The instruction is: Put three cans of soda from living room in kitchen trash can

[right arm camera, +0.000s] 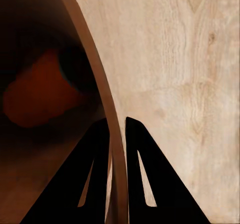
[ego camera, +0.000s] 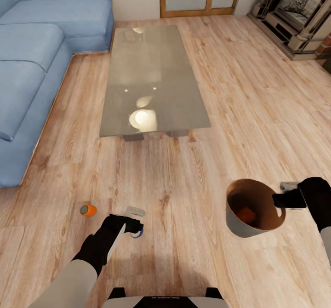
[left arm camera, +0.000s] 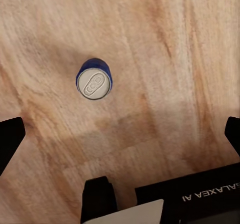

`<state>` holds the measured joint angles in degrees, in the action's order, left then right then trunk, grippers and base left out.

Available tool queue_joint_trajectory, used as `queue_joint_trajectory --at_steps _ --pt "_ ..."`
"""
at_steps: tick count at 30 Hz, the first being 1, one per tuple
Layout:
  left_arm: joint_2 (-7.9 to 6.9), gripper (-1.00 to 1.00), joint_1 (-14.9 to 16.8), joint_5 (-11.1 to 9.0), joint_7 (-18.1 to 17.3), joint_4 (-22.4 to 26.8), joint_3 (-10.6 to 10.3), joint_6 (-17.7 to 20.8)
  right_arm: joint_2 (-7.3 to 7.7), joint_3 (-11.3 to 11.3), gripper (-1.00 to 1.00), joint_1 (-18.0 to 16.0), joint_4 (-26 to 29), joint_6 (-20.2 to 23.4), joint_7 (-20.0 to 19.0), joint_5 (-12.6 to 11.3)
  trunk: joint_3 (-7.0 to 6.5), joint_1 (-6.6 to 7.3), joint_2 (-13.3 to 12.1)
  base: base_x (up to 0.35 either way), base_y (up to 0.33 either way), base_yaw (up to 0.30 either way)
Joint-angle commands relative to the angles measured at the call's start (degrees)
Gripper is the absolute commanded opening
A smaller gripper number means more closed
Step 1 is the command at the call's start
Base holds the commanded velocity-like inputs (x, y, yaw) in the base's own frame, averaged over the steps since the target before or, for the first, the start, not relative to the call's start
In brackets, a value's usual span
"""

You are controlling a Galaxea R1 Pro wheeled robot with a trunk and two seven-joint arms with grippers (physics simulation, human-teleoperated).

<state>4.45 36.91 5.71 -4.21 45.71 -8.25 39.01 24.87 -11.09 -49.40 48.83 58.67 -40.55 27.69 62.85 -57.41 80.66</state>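
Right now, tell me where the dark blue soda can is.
The dark blue soda can stands upright on the light wood floor, directly below the open left hand; the loose orange can lies further left.

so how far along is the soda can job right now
Done: one orange can lies inside the trash can, which the right gripper grips by the rim. In hand: the open left gripper hangs over the upright blue can. Left: the blue can, the second orange can on its side on the floor, then the kitchen.
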Motion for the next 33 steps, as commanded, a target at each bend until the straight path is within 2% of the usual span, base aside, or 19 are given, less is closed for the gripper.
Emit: queue_joint_trajectory --at_steps 1,6,9,14,19,26,33 --pt "0.06 1.0 0.01 0.0 0.0 0.0 -0.01 0.0 0.89 0.12 -1.0 -1.0 -0.12 1.33 -1.92 -2.6 0.22 -0.22 0.41 0.0 0.0 0.0" --pt "0.08 1.0 0.01 0.04 0.54 0.01 -0.01 -0.04 2.34 0.66 -1.0 -4.08 -0.18 1.33 -2.78 -2.56 1.44 -1.32 2.42 0.0 0.0 0.0" --pt "0.05 1.0 0.01 0.03 1.6 0.01 -0.01 -0.16 3.91 1.96 -1.0 -6.01 -0.34 1.33 -2.9 -2.61 2.23 -1.98 3.62 0.0 0.0 0.0" --pt "0.03 1.0 0.01 0.04 3.15 0.03 -0.01 -0.42 5.73 2.87 -1.0 -7.83 -0.42 1.33 -3.64 -2.64 3.57 -3.08 5.63 0.0 0.0 0.0" --pt "-0.02 1.0 0.01 0.07 4.19 0.02 -0.01 -0.63 6.46 3.29 -1.0 -8.92 -0.4 1.33 -4.0 -2.58 4.91 -4.18 7.63 0.0 0.0 0.0" --pt "0.02 1.0 0.01 0.02 4.44 0.08 -0.01 -0.76 6.66 5.15 -1.0 -9.22 -0.4 1.33 -4.08 -2.54 6.79 -5.72 10.44 0.0 0.0 0.0" --pt "0.0 1.0 -0.04 0.02 4.44 1.49 -0.01 -0.78 6.68 5.5 -1.0 -9.56 -0.4 1.33 -4.1 -2.48 8.68 -7.25 13.25 0.0 0.0 0.0"
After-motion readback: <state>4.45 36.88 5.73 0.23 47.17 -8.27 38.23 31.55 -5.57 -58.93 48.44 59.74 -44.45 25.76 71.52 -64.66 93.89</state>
